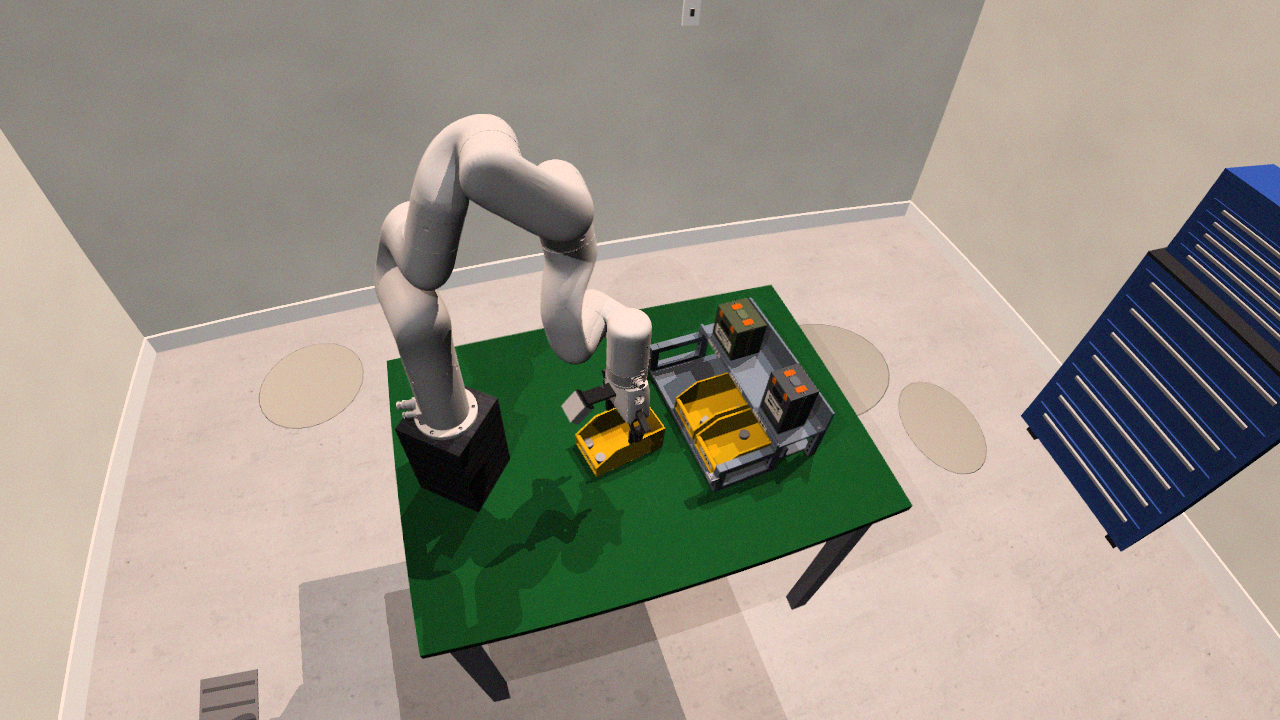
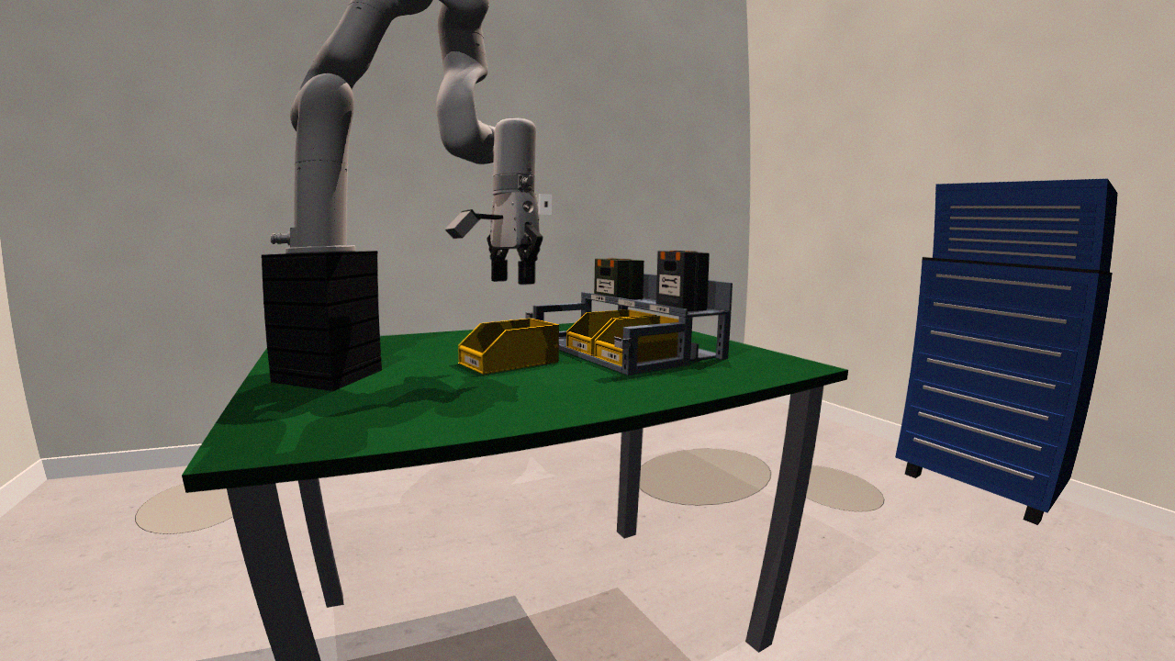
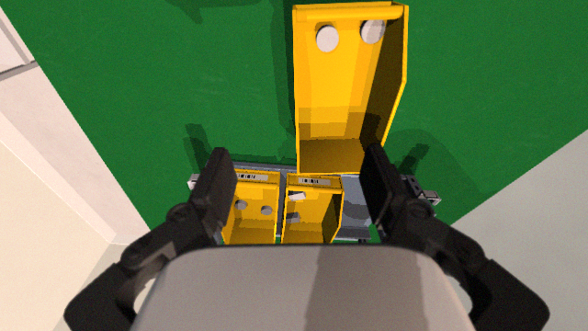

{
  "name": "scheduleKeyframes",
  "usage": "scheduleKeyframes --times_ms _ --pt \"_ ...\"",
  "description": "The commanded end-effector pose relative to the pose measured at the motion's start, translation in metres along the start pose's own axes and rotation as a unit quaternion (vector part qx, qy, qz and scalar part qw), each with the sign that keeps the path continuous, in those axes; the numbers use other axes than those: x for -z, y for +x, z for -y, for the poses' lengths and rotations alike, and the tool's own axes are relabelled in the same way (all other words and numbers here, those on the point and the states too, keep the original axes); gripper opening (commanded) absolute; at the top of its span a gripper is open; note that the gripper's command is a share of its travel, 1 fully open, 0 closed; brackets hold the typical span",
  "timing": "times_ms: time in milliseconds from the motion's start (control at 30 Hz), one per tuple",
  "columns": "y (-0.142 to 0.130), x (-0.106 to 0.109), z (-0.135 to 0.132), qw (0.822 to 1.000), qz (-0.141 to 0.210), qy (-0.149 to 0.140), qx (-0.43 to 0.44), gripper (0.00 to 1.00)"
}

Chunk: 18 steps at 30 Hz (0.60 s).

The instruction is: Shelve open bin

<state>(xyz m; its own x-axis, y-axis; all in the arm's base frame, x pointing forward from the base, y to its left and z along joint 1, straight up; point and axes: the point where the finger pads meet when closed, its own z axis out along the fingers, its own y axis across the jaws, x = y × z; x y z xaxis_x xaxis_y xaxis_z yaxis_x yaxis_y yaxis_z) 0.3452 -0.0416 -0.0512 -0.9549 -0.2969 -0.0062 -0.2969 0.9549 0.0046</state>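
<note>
1. The fingers are spread wide and hold nothing; the gripper (image 2: 512, 269) hangs above the bench (image 2: 410, 427), pointing straight down, well clear of everything.

2. In the wrist view the loose bin (image 3: 342, 78) lies at 12 o'clock from the fingers. Its rear wall is nearest them and its open front is farthest. Two round parts (image 3: 327, 39) sit near that front end.

3. The bin stands level on the bench, just beside the shelf (image 2: 720, 306), not yet touched.

4. On the shelf two yellow bins (image 3: 250, 207) fill two places. The free place (image 3: 356, 209) lies at 5 o'clock of the loose bin in the wrist view, beside the second bin.

5. Step in hand, as I judge it: descend to grasp the loose bin. Centre the fingers over one wall, probably the rear or a side wall, so one pad goes inside and one outside.

6. Go down straight and close only once the wall is well between the pads. A shallow pinch could let the bin tilt and spill its parts.

7. Two dark boxes (image 2: 618, 277) stand on the shelf's upper board; later the bin's rear must pass under that board.
</note>
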Motion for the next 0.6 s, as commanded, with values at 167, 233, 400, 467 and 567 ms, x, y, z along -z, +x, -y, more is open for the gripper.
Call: scheduleKeyframes --times_ms 167,233,400,467,567 --pt "-0.0011 0.0008 0.0005 1.0 0.001 0.0 0.0 1.0" --pt "-0.0011 0.0018 0.0005 1.0 0.001 0.0 0.0 1.0" --pt "-0.0012 0.0033 0.0005 1.0 0.001 0.0 0.0 1.0" --pt "-0.0012 0.0033 0.0005 1.0 0.001 0.0 0.0 1.0" --pt "-0.0012 0.0033 0.0005 1.0 0.001 0.0 0.0 1.0"
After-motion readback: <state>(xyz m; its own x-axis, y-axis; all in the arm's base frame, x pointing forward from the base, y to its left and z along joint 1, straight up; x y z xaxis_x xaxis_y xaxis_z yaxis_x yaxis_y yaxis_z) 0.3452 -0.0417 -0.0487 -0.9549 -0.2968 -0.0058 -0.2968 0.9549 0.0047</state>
